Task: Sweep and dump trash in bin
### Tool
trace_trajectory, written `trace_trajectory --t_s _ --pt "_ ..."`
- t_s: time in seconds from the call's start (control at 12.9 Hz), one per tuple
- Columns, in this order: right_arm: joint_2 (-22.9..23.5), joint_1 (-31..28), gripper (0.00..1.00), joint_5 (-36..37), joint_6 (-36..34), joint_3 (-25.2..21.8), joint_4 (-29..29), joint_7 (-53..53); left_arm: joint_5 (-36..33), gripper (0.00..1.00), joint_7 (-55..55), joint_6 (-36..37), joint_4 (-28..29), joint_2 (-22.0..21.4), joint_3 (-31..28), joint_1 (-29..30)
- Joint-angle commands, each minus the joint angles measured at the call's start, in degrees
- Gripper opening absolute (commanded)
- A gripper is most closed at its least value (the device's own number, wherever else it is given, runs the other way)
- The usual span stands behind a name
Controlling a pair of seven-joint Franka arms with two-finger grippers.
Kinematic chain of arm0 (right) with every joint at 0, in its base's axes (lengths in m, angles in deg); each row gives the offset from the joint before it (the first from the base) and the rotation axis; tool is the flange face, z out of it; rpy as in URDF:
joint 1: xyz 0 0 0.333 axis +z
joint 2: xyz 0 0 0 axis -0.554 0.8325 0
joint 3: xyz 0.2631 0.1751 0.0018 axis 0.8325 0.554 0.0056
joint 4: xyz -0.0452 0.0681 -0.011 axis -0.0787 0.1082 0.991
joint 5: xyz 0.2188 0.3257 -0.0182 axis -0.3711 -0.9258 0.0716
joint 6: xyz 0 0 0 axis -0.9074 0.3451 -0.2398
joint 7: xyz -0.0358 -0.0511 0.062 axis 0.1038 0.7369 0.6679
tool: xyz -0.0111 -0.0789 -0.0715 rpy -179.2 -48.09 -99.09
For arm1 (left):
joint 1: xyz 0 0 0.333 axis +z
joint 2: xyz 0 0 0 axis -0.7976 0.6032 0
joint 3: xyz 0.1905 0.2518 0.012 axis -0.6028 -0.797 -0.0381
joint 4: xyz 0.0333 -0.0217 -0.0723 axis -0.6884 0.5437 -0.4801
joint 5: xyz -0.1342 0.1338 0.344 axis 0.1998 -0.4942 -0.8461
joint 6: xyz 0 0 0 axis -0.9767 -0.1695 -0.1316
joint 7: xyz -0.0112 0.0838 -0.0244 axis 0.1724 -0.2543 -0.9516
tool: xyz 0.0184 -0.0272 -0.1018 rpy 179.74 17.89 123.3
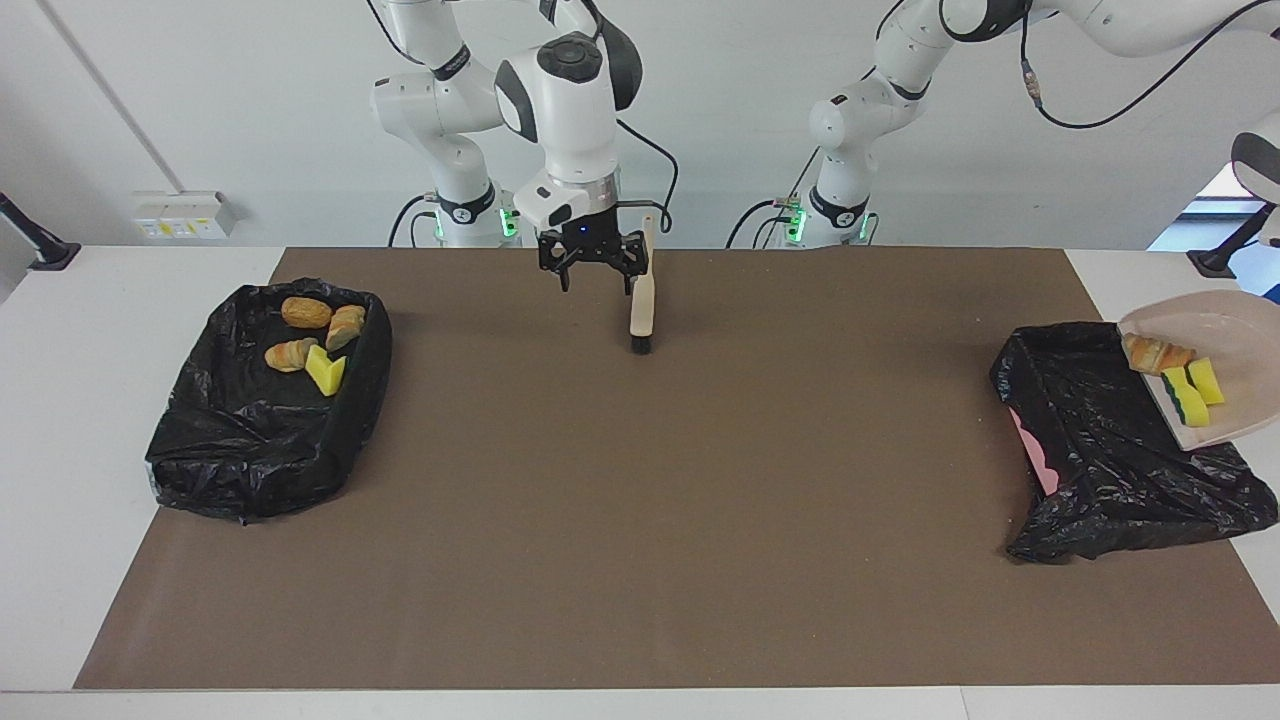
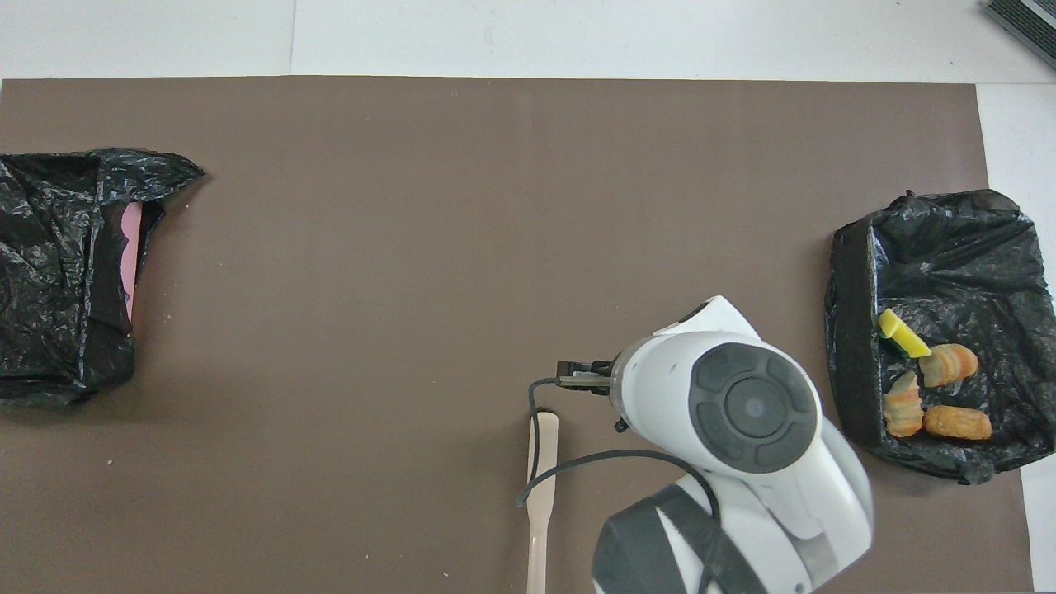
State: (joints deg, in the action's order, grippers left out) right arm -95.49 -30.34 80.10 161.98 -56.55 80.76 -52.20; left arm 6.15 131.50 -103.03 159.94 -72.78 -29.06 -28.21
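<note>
Beige, black-bristled plastic brush point(image 1: 641, 310) lies flat on the brown paper mat point(image 1: 640, 520) in the facing view; the right gripper point(image 1: 590, 268) hangs spread and empty just beside its handle. Toward the left arm's end from the brush, a beige plastic dustpan point(image 1: 1235, 420) tilts over a black-bagged bin point(image 1: 1100, 450), carrying a bread lump point(image 1: 1155, 354) and yellow-and-green sponge pieces point(image 1: 1190, 390); the left gripper is out of frame, closed around the dustpan's handle. Overhead, the brush point(image 2: 540, 487) lies beside the right wrist; more scraps point(image 2: 924, 379) sit in another black-lined bin point(image 2: 949, 247) toward the right arm's end.

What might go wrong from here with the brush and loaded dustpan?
The beige black-bristled brush stands on its bristles, the open right gripper beside it, not gripping; it may topple. The beige plastic dustpan hangs over the black-lined bin at its rim; its sponge and bread scraps might spill outside.
</note>
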Motion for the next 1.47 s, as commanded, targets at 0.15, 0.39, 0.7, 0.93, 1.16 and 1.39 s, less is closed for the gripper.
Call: trace_trajectory --t_s 0.15,0.39,0.7,0.93,1.16,1.39 --pt "0.5 -1.9 1.0 1.5 -6.1 -9.3 -5.3 14.1 -7.6 0.0 -6.2 7.3 -0.5 -2.6 -0.5 -4.5" --pt "0.4 0.2 1.0 2.1 -8.1 -19.2 -7.8 21.8 -6.6 0.0 -7.9 9.2 1.7 -6.3 -0.2 -5.0" --pt "-0.2 0.4 1.0 2.6 -14.8 -26.4 -16.7 27.9 4.1 0.0 -22.1 15.2 8.0 -10.9 0.1 -8.9" --pt "-0.2 0.9 1.0 2.8 -20.6 -30.2 -22.5 31.8 15.6 0.0 -36.4 16.3 15.4 -14.9 0.1 -13.3" --pt "-0.4 3.9 1.0 5.6 -28.8 -35.1 -28.1 35.3 20.6 0.0 -53.5 16.0 23.9 -18.6 0.1 -21.1" --pt "-1.5 2.1 1.0 5.4 -29.9 -34.2 -27.3 36.7 26.8 0.0 -74.3 15.8 26.9 -18.3 0.1 -30.1"
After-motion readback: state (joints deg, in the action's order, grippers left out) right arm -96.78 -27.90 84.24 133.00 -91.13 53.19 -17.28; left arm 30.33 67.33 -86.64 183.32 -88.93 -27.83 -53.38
